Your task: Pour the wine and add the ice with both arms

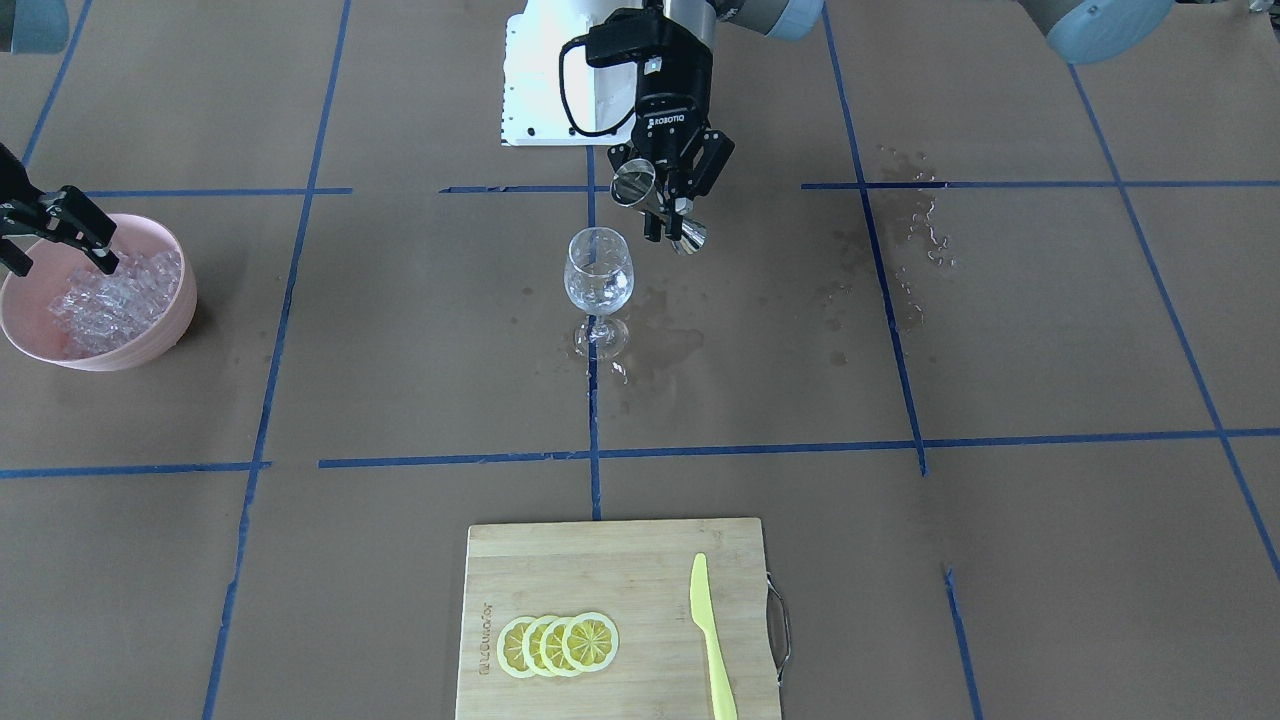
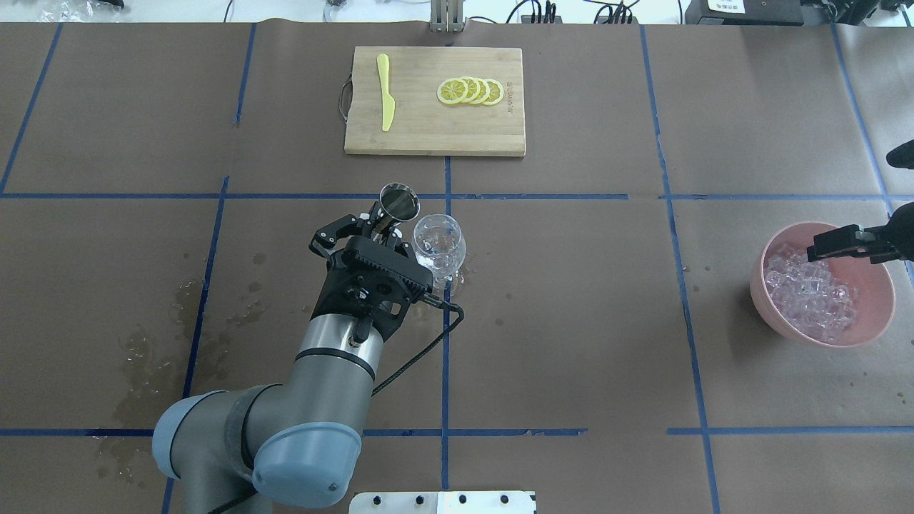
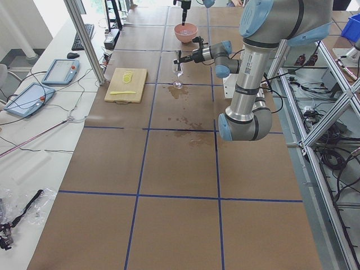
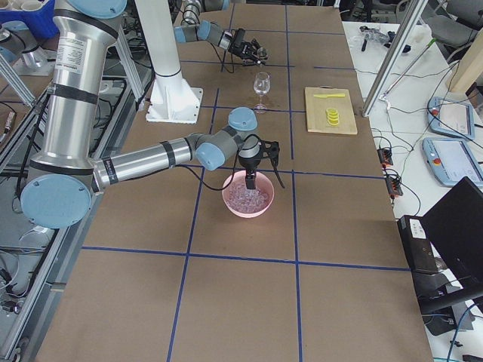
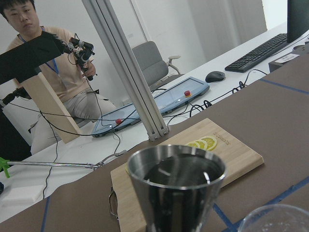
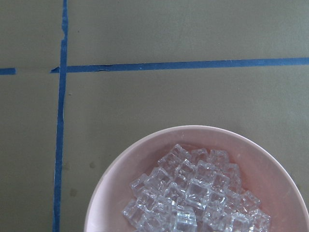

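Steel jigger [image 1: 660, 208] tilts, long axis slanting, upper mouth toward the wine glass [image 1: 598, 272] just beside; the left arm's [image 2: 335, 357] jaws clench its waist, its inside dark. Brown-papered worktop [image 1: 400, 330], blue tape [image 1: 593, 450], wet patches [image 1: 910, 230]; an operator [image 5: 53, 72] sits beyond. Over ice [image 2: 810, 298] in a pink bowl [image 2: 871, 293] hang the right arm's [image 4: 151, 158] jaws, spread.

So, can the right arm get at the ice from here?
Probably yes: the right gripper hangs over the pink bowl, jaws open, with nothing between it and the ice.
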Available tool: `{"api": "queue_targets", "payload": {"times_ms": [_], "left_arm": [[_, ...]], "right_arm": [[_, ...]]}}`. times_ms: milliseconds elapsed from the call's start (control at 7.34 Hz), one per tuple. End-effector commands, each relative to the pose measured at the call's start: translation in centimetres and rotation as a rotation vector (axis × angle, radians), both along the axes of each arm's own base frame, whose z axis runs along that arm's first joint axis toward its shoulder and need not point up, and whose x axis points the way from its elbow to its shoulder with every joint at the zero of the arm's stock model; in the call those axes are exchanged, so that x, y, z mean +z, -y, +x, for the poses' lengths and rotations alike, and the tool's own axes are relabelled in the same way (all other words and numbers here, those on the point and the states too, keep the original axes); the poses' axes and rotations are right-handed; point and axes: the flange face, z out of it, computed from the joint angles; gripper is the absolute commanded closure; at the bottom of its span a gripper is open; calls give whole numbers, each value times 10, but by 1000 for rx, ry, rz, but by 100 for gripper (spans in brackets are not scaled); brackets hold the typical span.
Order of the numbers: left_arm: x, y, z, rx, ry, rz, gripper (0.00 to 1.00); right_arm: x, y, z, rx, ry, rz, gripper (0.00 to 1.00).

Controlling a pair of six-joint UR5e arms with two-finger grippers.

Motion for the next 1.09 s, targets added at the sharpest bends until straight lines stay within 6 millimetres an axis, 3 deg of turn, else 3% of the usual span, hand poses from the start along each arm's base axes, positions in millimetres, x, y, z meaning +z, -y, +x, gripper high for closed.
{"api": "queue_targets", "payload": {"times_ms": [0, 953], "left_arm": [[1, 1, 4, 7, 136, 49, 100], [5, 3, 6, 25, 473, 161, 100]], "right_arm": [[-1, 0, -1, 2, 4, -3, 0], [-3, 2, -1, 4, 8, -4, 0]]}}
